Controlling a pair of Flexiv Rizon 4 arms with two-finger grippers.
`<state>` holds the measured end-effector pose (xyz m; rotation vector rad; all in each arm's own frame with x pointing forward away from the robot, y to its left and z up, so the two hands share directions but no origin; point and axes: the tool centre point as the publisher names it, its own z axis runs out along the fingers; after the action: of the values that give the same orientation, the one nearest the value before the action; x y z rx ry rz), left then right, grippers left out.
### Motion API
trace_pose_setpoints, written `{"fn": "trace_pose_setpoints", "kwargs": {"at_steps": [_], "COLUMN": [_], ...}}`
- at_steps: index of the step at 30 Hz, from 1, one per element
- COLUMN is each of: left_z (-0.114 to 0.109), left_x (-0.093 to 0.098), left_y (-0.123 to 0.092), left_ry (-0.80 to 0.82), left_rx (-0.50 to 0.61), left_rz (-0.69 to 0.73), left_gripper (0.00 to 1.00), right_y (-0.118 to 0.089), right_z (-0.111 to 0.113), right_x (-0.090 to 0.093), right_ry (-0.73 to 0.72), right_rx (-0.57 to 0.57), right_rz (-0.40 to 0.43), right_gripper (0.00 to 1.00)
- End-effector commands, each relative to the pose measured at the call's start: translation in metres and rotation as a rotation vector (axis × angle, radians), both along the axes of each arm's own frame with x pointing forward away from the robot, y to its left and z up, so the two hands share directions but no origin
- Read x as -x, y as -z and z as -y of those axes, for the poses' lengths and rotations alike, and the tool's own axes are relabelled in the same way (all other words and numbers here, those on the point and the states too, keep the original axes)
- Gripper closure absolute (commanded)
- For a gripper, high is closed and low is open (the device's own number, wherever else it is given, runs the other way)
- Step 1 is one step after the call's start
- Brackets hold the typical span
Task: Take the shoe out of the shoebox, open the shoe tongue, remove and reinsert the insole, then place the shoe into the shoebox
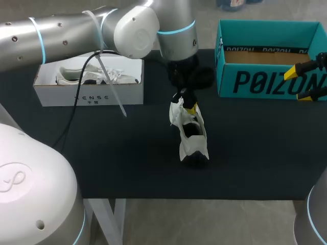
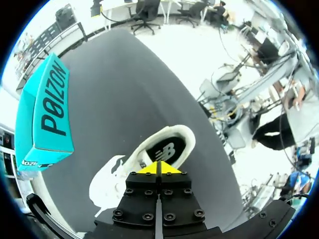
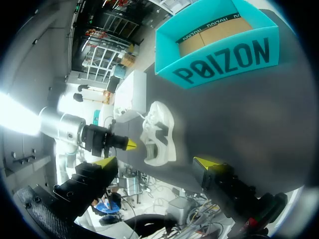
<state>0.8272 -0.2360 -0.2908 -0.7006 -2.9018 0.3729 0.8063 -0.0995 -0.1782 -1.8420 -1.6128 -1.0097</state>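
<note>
Head view: the white shoe (image 1: pixel 190 132) is out on the black counter (image 1: pixel 102 153), near its middle and well apart from the teal shoebox (image 1: pixel 265 81) at the far right. Left arm's jaws are at the edge of the shoe's opening, yellow tips (image 2: pixel 149 168) pressed together with nothing visible between them. Right arm's jaws hang wide apart and empty, just before the shoebox's front wall.

Soft overhead light leaves the matte black table top (image 1: pixel 102 153) dark in the head view, and the white lace-up shoe (image 1: pixel 191 135) at centre stands out bright against it. The silver left arm (image 1: pixel 61 35), upper left, carries pale highlights.
</note>
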Motion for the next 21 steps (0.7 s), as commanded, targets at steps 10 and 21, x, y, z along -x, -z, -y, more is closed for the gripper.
{"fn": "trace_pose_setpoints", "kwargs": {"at_steps": [10,21], "left_z": [0.005,0.017], "left_x": [0.057,0.072], "left_y": [-0.017,0.014], "left_ry": [-0.193,-0.245], "left_rx": [-0.115,-0.126], "left_rz": [0.086,0.139], "left_gripper": [0.29,0.11], "right_y": [0.000,0.000], "right_z": [0.000,0.000], "right_x": [0.000,0.000], "right_ry": [0.002,0.002], "right_rx": [0.003,0.003], "right_rz": [-0.002,-0.002], "right_gripper": [0.00,0.00]}}
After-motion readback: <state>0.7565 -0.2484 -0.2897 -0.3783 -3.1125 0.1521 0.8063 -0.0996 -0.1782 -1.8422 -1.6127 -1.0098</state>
